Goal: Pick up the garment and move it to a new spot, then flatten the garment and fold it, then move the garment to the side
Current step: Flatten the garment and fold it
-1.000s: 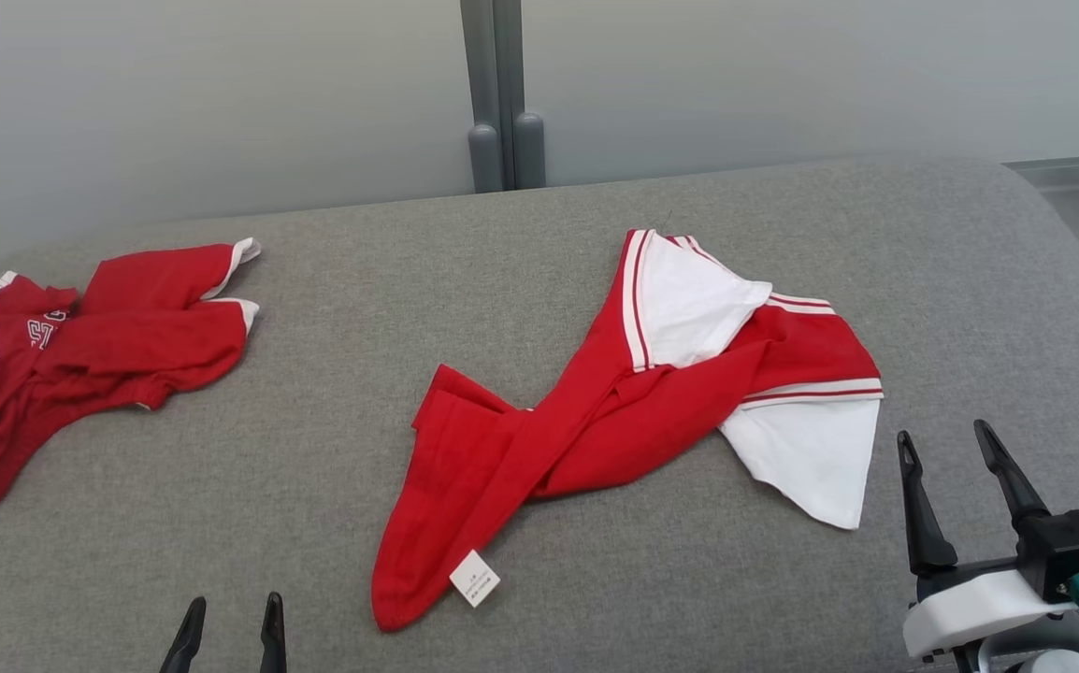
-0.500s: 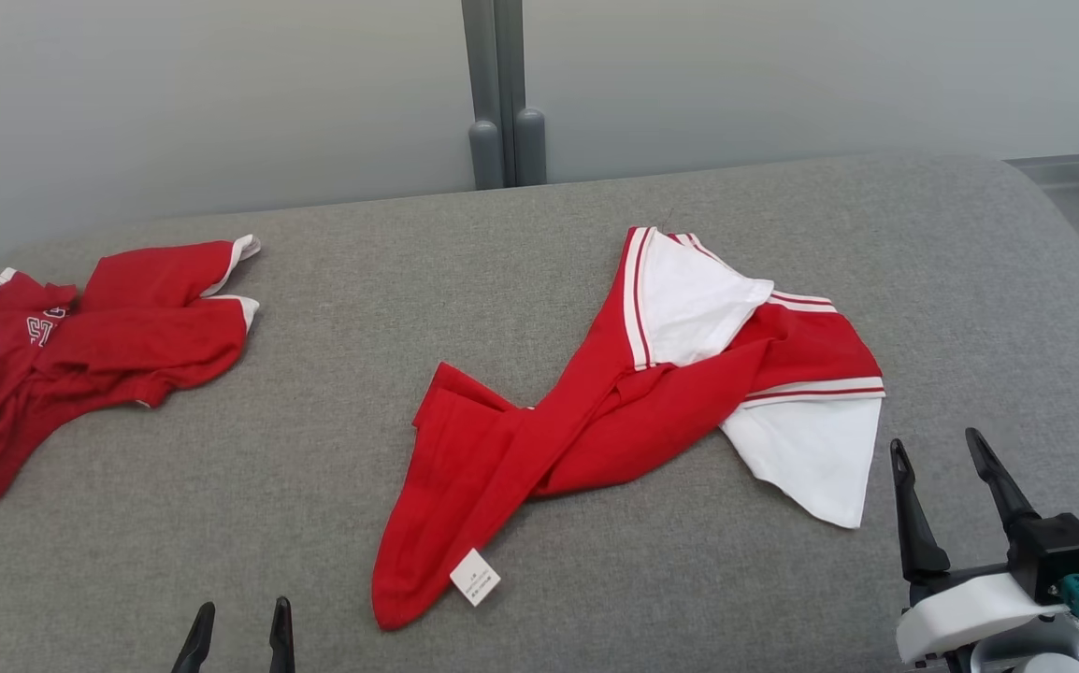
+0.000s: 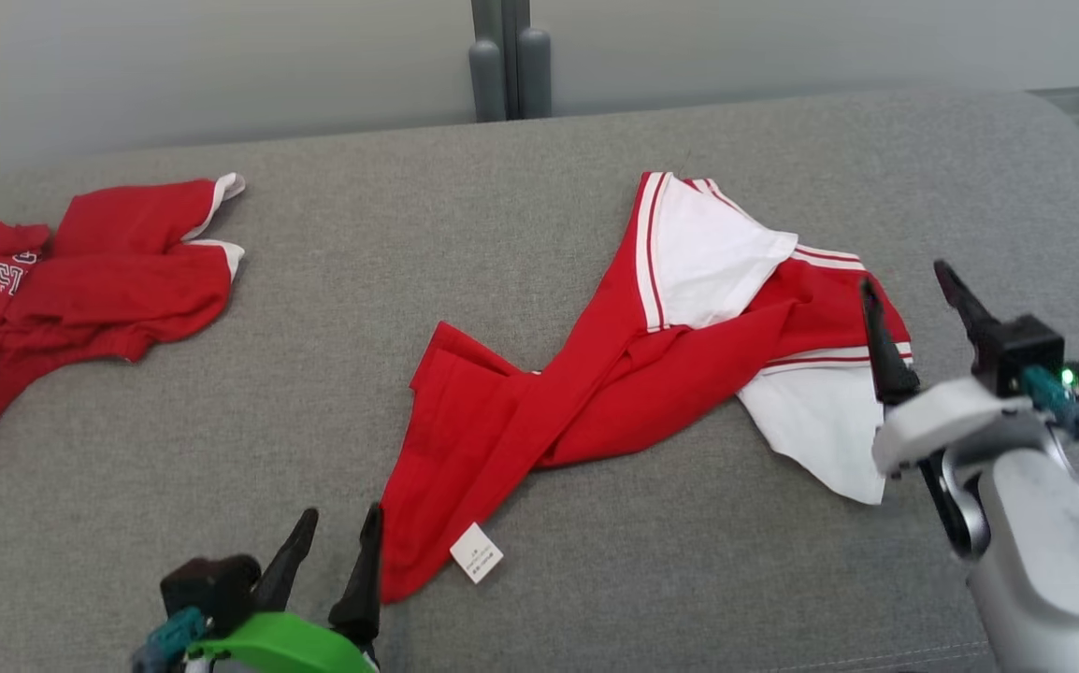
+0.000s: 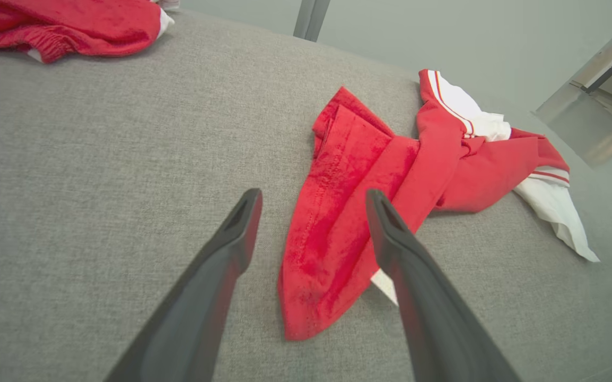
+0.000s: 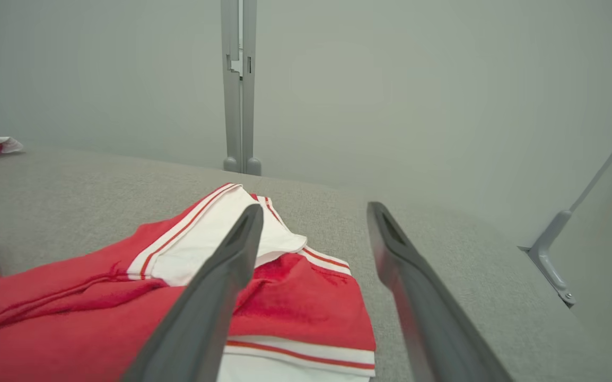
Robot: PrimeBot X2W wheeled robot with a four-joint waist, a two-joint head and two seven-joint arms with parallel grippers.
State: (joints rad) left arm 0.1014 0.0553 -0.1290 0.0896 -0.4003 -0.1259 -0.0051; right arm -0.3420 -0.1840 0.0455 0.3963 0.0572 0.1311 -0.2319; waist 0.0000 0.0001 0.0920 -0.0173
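— while the garment [image 3: 596, 393] lies twisted on the cushion [image 3: 539, 187], is either gripper holding it?
— no: left gripper [image 3: 342, 512] gapes beside its hem, right gripper [image 3: 904, 276] gapes above its white end

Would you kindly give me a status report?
Left gripper open, right gripper open, both empty. Red-and-white garment crumpled, not gripped. Other red garment far left, not in the way.

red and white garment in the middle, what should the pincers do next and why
Probably lower both open pincers onto the garment and close: the left pincer hangs at its red near end by the white tag, the right pincer over its striped end, and neither grips anything yet. The garment lies twisted on the grey surface.
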